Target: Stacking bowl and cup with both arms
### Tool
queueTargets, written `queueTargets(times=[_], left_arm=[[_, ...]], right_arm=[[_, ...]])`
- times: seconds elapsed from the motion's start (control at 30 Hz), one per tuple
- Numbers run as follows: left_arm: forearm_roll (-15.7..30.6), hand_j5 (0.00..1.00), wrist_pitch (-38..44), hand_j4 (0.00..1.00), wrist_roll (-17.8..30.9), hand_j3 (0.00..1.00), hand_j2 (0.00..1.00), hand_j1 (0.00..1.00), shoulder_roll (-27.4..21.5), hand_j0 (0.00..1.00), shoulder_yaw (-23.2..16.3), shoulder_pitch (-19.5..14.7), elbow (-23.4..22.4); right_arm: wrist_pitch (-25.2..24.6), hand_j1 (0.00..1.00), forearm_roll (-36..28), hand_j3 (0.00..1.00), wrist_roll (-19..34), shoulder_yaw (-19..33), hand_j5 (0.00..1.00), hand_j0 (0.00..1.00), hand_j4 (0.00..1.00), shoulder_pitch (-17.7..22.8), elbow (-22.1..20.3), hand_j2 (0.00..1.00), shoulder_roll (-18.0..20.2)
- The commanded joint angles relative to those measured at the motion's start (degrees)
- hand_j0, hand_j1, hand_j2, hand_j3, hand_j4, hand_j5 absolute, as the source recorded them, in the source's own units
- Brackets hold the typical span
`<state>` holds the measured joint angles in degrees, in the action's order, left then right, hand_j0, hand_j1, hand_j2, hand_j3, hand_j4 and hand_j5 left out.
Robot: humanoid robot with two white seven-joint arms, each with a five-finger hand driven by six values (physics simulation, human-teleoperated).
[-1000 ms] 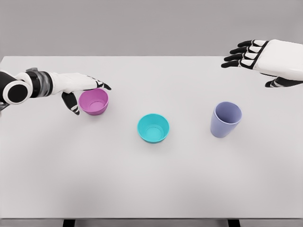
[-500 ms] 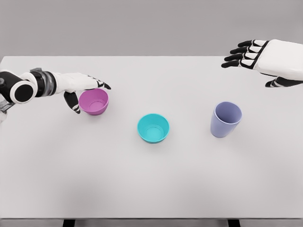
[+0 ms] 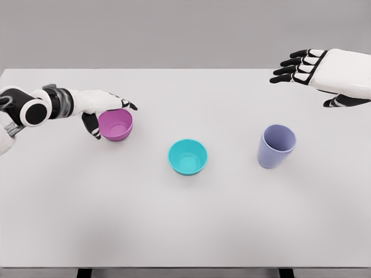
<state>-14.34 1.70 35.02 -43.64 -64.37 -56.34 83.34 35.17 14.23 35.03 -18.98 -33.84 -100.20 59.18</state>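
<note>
Looking down from the head camera, you see a white worktop with three vessels on it, all upright with their mouths open to the top. Your left robot hand comes in from the left edge and is open around the pink bowl: its fingers lie over the far rim, the dark fingertips reaching past the rim's top, and the thumb is beside the near left side of the wall. The bowl's base looks to be on the worktop, in the left part of the surface.

Your right robot hand hangs in the air at the upper right, over the far right corner of the worktop. Its fingers are spread and straight, pointing to the left, the thumb lower down near the right edge, and it holds nothing. It is well apart from every vessel.

You find the teal bowl near the middle of the worktop, to the right of and nearer than the pink bowl, with clear surface between the two. The lavender cup stands to the right of the teal bowl, taller than either bowl and leaning slightly in the picture, below and to the left of your right robot hand. Nothing is stacked; each vessel sits on its own.
</note>
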Motion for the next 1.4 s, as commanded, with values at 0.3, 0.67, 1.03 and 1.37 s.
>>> queueTargets(times=[0.3,0.67,1.03,1.37], left_arm=[[-0.16,1.00,0.06,1.00,-0.02,1.00,1.00,1.00,0.23,1.00,-0.31,0.18,-0.90],[-0.86,1.00,0.06,1.00,-0.02,1.00,1.00,1.00,1.10,1.00,-0.40,0.44,-1.34],[-0.77,0.91,0.15,0.91,-0.02,0.91,0.91,0.91,1.02,0.91,-0.40,0.53,-1.34],[-0.60,0.79,0.32,0.79,-0.02,0.79,0.79,0.79,1.02,0.79,-0.31,0.35,-0.90]], right_arm=[[-0.17,1.00,-0.26,1.00,-0.03,-0.09,1.00,1.00,1.00,0.09,0.09,1.00,0.41],[-0.17,1.00,-0.26,1.00,-0.03,-0.18,1.00,1.00,1.00,0.09,0.09,1.00,-0.03],[-0.17,1.00,-0.26,1.00,-0.03,-0.18,1.00,1.00,1.00,0.00,0.09,1.00,-1.52],[-0.17,1.00,-0.26,1.00,-0.03,-0.27,1.00,1.00,1.00,0.18,0.18,1.00,-2.40]])
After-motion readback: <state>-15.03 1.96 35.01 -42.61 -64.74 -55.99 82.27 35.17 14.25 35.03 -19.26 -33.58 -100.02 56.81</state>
